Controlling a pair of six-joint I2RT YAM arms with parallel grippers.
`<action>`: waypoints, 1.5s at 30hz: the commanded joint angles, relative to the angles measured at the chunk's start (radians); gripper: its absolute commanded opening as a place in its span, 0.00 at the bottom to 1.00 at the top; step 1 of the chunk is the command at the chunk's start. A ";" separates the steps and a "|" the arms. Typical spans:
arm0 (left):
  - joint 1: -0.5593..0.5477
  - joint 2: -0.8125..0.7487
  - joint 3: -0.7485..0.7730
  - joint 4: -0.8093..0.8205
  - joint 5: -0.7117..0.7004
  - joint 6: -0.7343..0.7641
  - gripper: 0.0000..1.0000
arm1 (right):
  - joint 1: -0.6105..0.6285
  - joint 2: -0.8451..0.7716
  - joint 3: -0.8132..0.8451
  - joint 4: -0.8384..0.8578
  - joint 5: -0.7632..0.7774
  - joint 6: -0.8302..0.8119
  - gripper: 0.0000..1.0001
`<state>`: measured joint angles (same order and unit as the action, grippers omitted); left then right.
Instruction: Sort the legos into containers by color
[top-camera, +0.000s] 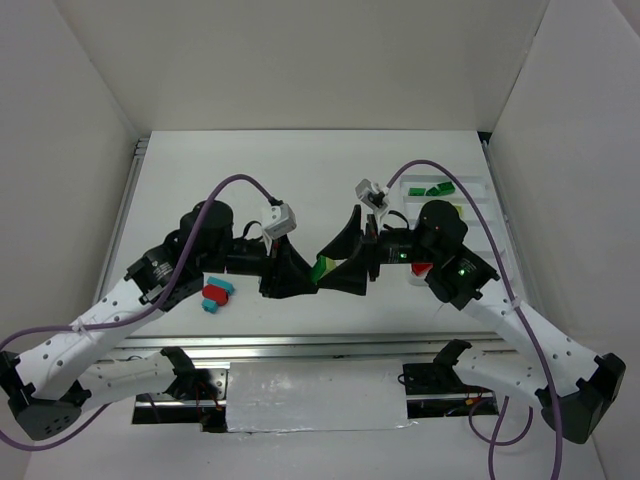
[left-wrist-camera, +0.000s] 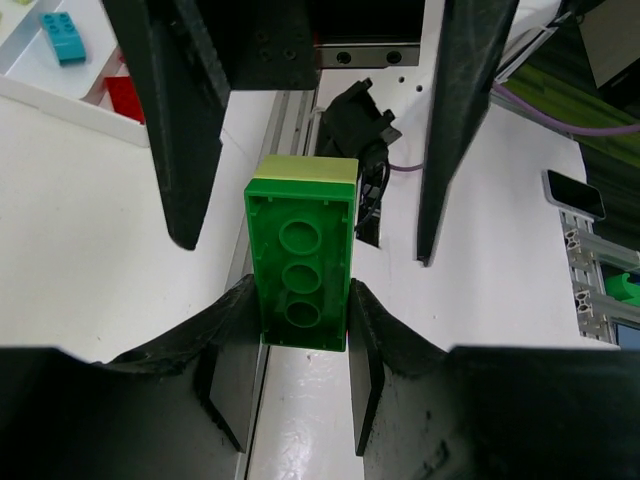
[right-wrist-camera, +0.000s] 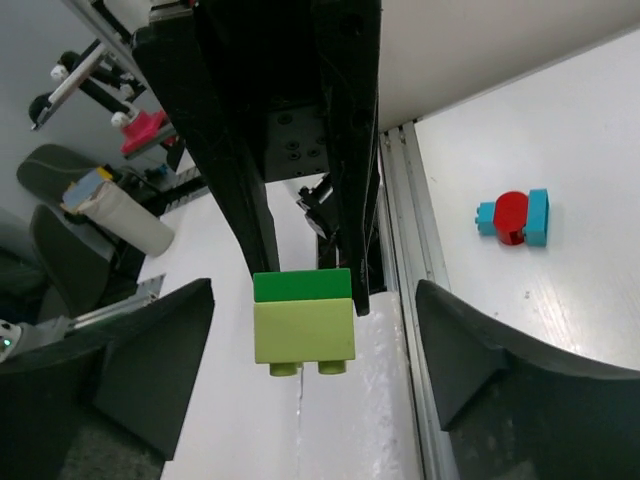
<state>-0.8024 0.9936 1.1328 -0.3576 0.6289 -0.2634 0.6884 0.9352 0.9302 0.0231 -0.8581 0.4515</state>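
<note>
**Joined green bricks gripped by the left jaws, right jaws released around them**

**Clearance.** The two arms meet tip to tip above the middle of the tabletop (top-camera: 250, 165), short of its near edge. A metal rail (right-wrist-camera: 398, 200) along that edge shows behind the jaws in both wrist views. There is an open gap on each side between the right jaws and the bricks. A red and cyan brick cluster (top-camera: 216, 293) lies on the tabletop behind the left jaws, well apart from them. The white tray (top-camera: 478, 190) sits behind the right jaws, beyond that wrist.

**Arm pose.** Both arms are bent at the elbow and reach inward, with their jaws pointing at one another.

**Jaw state.**
- Left gripper (left-wrist-camera: 300, 330): jaws clenched on the sides of the dark green brick (left-wrist-camera: 300, 265).
- Right gripper (right-wrist-camera: 313, 305): jaws released and spread wide, touching nothing.

**Task item.**
- The dark green brick shows its hollow underside with three round tubes.
- A yellow-green brick (right-wrist-camera: 304, 335) is pressed onto its far end, between the spread right jaws.
- Dark green bricks (top-camera: 432, 189) lie in the tray's far compartment.
- A cyan brick (left-wrist-camera: 63, 38) and a red brick (left-wrist-camera: 125, 95) lie in other compartments.
</note>
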 joint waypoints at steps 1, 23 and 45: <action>-0.003 -0.021 0.033 0.080 0.046 0.016 0.00 | -0.015 -0.010 -0.019 0.138 -0.070 0.079 0.91; -0.003 -0.033 0.012 0.105 0.037 0.001 0.00 | -0.061 -0.019 -0.091 0.373 -0.140 0.213 0.51; 0.037 -0.049 0.059 0.020 0.000 0.026 0.00 | -0.194 0.028 -0.157 0.216 -0.377 -0.082 0.00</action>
<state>-0.7811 0.9867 1.1336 -0.3595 0.6029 -0.2581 0.5377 0.9615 0.7986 0.3286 -1.1339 0.4644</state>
